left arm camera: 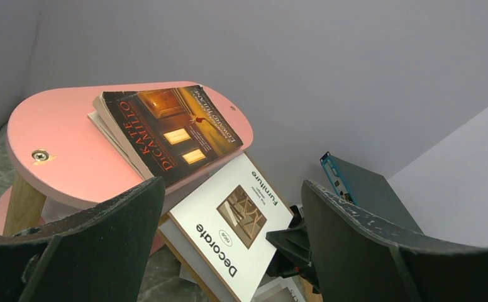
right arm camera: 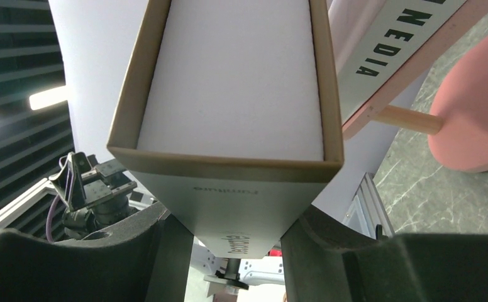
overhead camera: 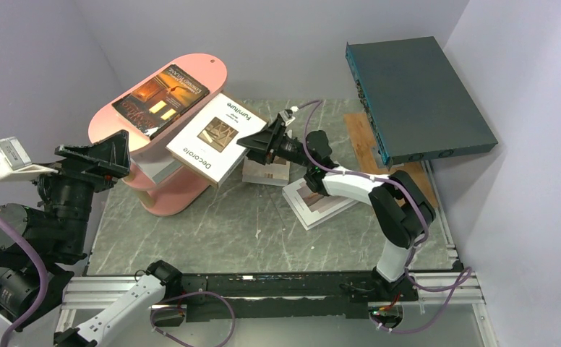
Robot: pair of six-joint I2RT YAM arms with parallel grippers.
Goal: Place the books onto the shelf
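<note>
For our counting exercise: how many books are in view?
5: dark book on the shelf's top tier; white book on a lower tier; Decorate Furniture book in the right gripper; two books on the table beside it. Others may be hidden.

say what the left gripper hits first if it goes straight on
Probably the white Decorate Furniture book, which the right gripper holds tilted beside the pink shelf; it sits dead ahead between the left gripper's open fingers. Depth is unclear, so the shelf's edge might come first.
</note>
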